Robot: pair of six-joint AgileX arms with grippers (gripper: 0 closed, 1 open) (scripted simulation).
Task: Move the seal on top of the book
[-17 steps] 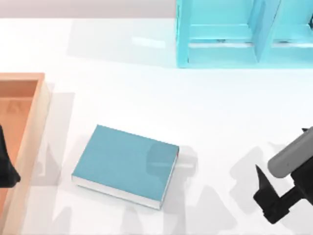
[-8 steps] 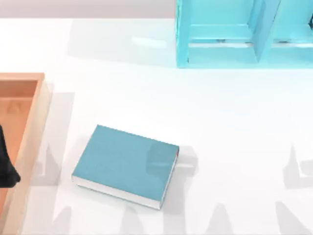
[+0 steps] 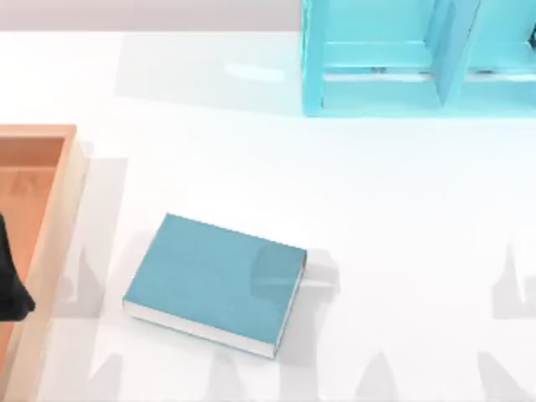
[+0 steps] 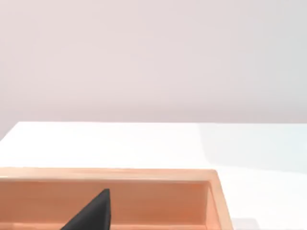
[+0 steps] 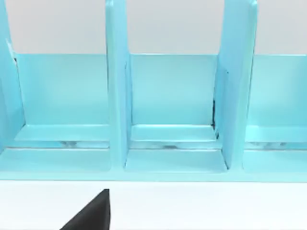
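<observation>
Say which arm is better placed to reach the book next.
Left, probably. The left gripper hangs over the tray at the table's left, beside the book. The right gripper faces the shelf, seemingly farther off.

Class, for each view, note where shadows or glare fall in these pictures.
Top view: a soft grey shadow darkens the book's right end, jagged shadows cross the table, and a pale sheen lies beside the shelf unit. Wrist views: evenly lit.

Book point(image 3: 213, 283) flat on counter point(image 3: 385, 218), left of centre, near front edge. Wooden tray point(image 3: 52, 243) at counter's left edge, just left of book, apart. Shelf unit point(image 3: 419, 59) at back right, well apart from book.
</observation>
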